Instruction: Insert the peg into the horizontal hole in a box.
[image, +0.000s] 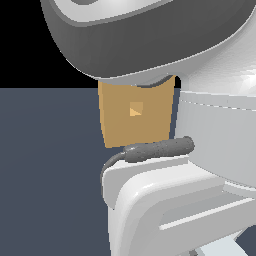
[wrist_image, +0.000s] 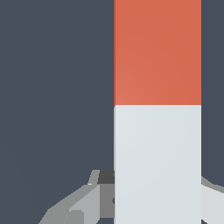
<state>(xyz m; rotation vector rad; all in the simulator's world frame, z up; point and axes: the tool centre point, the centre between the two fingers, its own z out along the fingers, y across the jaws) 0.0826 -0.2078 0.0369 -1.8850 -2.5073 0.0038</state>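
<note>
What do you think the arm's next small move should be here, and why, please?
Probably close the fingers on the white half of the peg. The wrist view shows a finger on each side of that half, while the box and its hole stand apart, not yet approached.

The exterior view is largely filled by the robot arm (image: 200, 150), rendered in white and grey. Behind it, the tan-orange box (image: 120, 125) is partly seen, its small square hole (image: 135, 109) exposed. A dark cable (image: 155, 149) is draped across the arm's front.
</note>
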